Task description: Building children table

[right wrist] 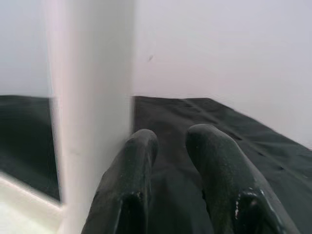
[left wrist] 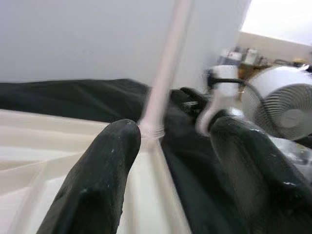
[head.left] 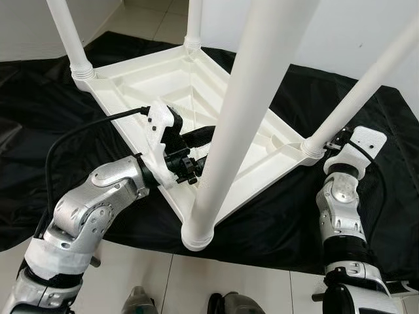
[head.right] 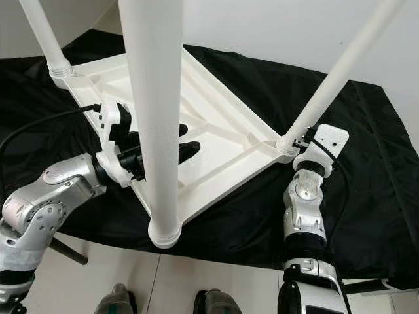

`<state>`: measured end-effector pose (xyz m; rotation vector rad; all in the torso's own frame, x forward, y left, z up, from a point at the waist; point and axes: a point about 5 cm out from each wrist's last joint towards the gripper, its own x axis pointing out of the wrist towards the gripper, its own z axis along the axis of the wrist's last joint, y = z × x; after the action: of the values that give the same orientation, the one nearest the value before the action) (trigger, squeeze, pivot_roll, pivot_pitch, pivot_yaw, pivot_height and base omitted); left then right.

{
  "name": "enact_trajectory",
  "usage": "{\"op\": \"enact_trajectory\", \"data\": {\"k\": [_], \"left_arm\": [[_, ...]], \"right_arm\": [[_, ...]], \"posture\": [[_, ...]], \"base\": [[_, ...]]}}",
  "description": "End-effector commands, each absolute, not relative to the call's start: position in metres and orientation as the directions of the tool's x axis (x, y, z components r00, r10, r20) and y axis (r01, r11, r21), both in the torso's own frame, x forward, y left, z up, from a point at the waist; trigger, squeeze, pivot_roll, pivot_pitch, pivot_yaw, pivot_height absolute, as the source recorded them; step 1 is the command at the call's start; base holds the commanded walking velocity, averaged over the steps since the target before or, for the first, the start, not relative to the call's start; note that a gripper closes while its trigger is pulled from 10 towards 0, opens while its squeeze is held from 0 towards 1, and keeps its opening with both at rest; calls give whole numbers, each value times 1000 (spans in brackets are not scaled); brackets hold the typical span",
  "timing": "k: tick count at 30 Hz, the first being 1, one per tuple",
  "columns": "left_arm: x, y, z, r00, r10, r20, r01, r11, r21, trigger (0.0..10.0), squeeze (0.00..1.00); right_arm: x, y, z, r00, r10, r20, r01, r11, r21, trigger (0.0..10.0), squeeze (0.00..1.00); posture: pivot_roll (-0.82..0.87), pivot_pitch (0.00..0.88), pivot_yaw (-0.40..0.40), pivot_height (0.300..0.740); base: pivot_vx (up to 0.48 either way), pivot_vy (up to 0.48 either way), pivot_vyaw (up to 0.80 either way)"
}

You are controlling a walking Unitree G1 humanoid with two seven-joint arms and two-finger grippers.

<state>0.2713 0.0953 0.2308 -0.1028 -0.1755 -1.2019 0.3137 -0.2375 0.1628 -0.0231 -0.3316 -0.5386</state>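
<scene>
The white plastic children's table lies upside down on a black sheet spread over a table, its ribbed underside facing up and four white tubular legs rising from its corners. Taking the near-corner leg as the landmark, the far-left leg stands well to its left and further back, seated in its ringed socket.

Just left of the near-corner leg, the left claw reaches in over the ribbed underside of the tabletop. Its two black fingers are spread well apart and hold nothing; in the left wrist view they frame bare white ribs and the leg at the opposite corner.

Behind the near-corner leg, the far leg stands in its own socket. To the right of the landmark, the right-corner leg slants up from its socket, and the right claw sits right at its base, fingers only slightly parted, one finger close against the white tube; it is not clamped around the tube, so I judge it empty.

By my reading the build is nearly done: all four legs appear fitted. What seems left is checking or tightening each leg, then turning the table upright.
</scene>
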Motion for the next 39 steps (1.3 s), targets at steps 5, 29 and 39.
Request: {"op": "enact_trajectory", "data": {"k": [5, 29, 39], "left_arm": [[310, 128, 231, 504, -844, 184, 853, 520, 49, 10000, 0], [314, 160, 168, 411, -894, -181, 897, 361, 256, 10000, 0], [324, 153, 151, 379, -878, -291, 900, 278, 335, 10000, 0]], "right_arm": [[272, -231, 151, 807, -501, 312, 491, 863, 118, 10000, 0], [234, -217, 144, 956, -171, 240, 171, 985, 19, 10000, 0], [234, -211, 145, 972, -78, 223, 84, 996, -18, 10000, 0]], "posture": [[143, 103, -72, 740], [94, 82, -61, 740], [87, 76, -58, 740]], "base": [[0, 0, 0], [0, 0, 0], [0, 0, 0]]}}
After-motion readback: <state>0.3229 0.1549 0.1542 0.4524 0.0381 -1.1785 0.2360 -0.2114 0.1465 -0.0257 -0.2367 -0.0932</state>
